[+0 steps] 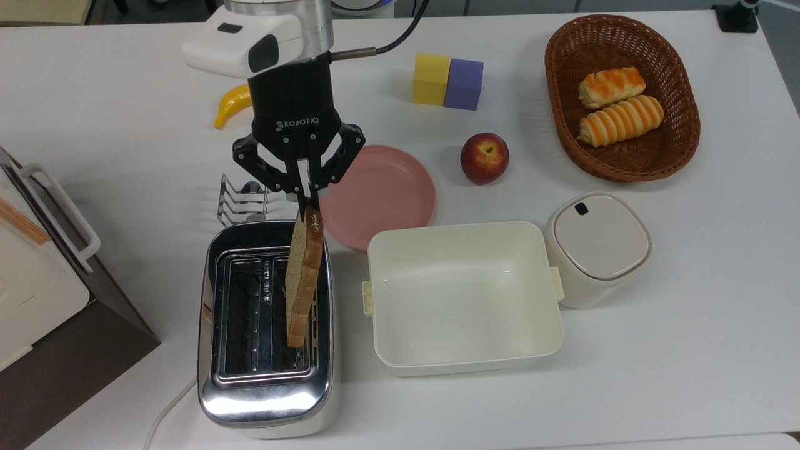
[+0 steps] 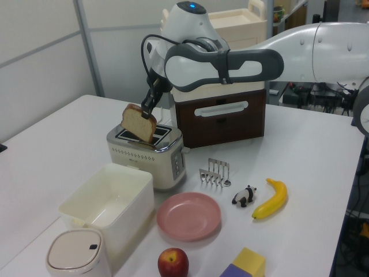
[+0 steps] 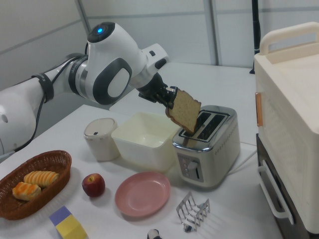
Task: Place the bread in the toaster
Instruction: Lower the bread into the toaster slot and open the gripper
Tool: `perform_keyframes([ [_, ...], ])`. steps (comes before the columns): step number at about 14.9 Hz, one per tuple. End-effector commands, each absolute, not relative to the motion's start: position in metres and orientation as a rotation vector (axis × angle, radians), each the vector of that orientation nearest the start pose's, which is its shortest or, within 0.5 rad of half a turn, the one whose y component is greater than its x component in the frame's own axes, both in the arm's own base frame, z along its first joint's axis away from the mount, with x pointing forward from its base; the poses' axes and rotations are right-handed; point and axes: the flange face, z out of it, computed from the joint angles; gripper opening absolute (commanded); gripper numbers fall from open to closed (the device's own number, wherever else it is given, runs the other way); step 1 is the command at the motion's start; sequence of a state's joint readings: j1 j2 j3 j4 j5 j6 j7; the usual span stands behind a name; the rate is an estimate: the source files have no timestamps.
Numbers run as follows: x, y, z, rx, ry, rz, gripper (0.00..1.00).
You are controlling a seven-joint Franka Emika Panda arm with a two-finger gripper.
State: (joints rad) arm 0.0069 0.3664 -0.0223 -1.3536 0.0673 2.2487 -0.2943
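I go from the top view's left to its right. First comes the toaster (image 1: pixel 269 325), chrome, with two slots; both slots look empty to me. The bread (image 1: pixel 304 278) hangs above the slot on the top view's right, on edge and a little tilted, not yet inside. The gripper (image 1: pixel 306 203) has its fingers clamped on one end of the slice (in the right view the slice's lower corner is right at the toaster's top). Just beside the toaster stands a pink plate (image 1: pixel 381 194) with nothing on it, then a cream box (image 1: pixel 462 297), open and bare inside. Next to it is a small cream canister (image 1: pixel 597 247) with its lid on. Far on the top view's right, a wicker basket (image 1: pixel 559 94) holds two orange-striped rolls (image 1: pixel 615 103).
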Motion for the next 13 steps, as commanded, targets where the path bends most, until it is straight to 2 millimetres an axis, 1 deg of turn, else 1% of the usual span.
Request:
perform_keyframes([
  [1, 0.7095, -0.0047, 0.5667, -3.022, -0.443, -0.822, 0.15],
  [4, 0.7089, -0.0057, 0.5644, -3.023, -0.459, -0.813, 0.18],
  [5, 0.7088, -0.0067, 0.5644, -3.021, -0.452, -0.813, 0.24],
  [6, 0.7088, -0.0078, 0.5644, -3.021, -0.448, -0.813, 0.25],
  [7, 0.7089, -0.0088, 0.5652, -3.02, -0.443, -0.816, 0.36],
  [8, 0.7085, -0.0088, 0.5663, -3.019, -0.443, -0.818, 0.43],
  [10, 0.7085, -0.0098, 0.5663, -3.017, -0.428, -0.818, 0.7],
  [11, 0.7086, -0.0098, 0.5671, -3.014, -0.421, -0.82, 0.82],
  [12, 0.7082, -0.0107, 0.5682, -3.017, -0.419, -0.822, 0.87],
  [13, 0.7078, -0.0106, 0.5699, -3.013, -0.411, -0.825, 1.0],
])
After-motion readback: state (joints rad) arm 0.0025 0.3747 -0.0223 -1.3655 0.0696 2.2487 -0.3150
